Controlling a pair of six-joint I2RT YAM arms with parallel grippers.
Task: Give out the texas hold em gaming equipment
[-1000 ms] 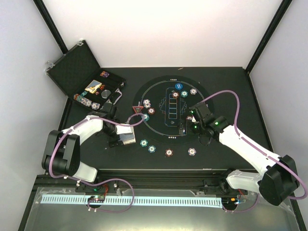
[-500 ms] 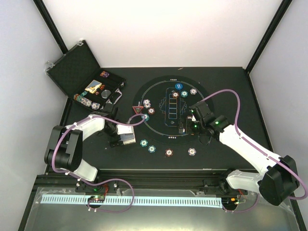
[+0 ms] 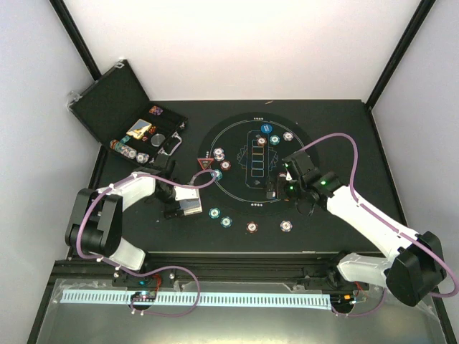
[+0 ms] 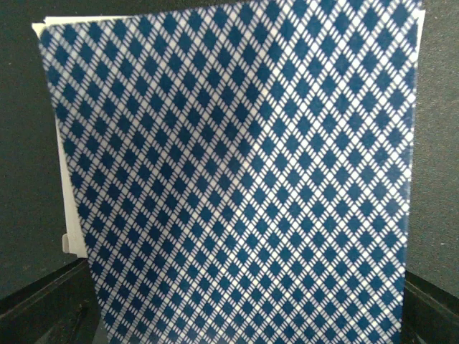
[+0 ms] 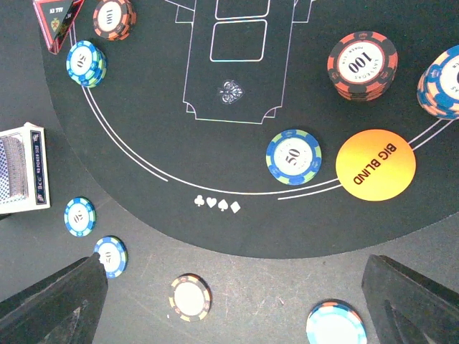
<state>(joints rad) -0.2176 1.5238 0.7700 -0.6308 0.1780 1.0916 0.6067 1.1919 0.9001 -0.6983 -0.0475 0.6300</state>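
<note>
Poker chips point(image 5: 293, 157) ring the mat point(image 5: 143, 93) in the middle of the bench point(image 3: 337, 129), but we judge card dealing undone: the deck point(image 4: 237, 172) lies nearer the left edge inside our spread left end effector point(image 4: 240, 308); right end effector point(image 5: 229, 301) spread, empty

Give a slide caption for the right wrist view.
Open right gripper above poker chips, orange Big Blind disc and card box.

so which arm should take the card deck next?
Left. The left gripper has its jaws wide on either side of the card deck. The right gripper hangs open over the mat, away from the deck.
</note>
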